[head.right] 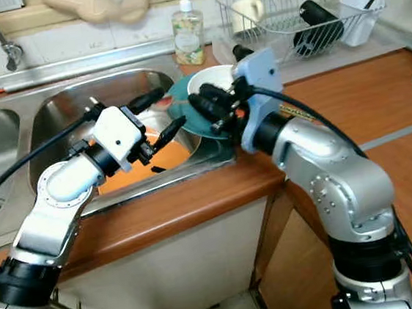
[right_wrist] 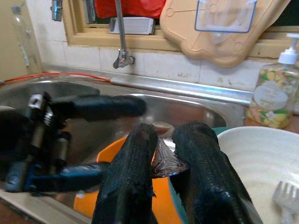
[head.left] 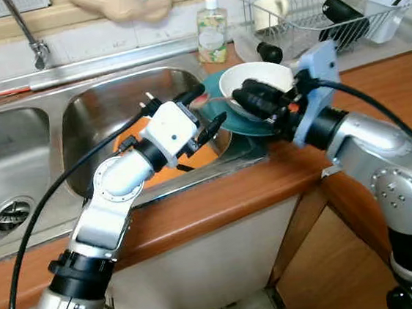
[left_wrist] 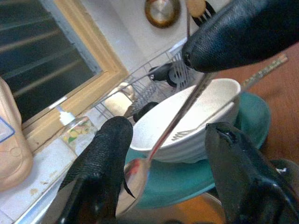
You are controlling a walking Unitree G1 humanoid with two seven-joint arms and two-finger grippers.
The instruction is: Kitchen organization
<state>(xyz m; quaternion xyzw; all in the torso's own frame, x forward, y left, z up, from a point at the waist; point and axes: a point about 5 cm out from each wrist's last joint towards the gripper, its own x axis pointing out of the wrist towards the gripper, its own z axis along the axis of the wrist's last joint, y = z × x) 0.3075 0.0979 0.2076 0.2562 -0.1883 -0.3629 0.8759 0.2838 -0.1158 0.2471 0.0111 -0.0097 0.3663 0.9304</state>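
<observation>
The steel double sink (head.left: 113, 112) is set in the wooden bench (head.left: 232, 196). At its right edge a white bowl (head.left: 272, 77) stands on a teal plate (head.left: 224, 119). The right claw (right_wrist: 163, 163) pinches a metal spoon (left_wrist: 140, 168); the left claw (left_wrist: 163, 168) is spread around it. I judge that the right keeps the spoon, so the left must draw away next.

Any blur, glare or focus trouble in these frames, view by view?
Both eye views: sharp and evenly lit, with soft glare on the steel sink. Left wrist view: the left claw is close and soft-edged, while the spoon and white bowl read clearly. Right wrist view: the right claw looks grainy, and the left claw is smeared and dark.
</observation>
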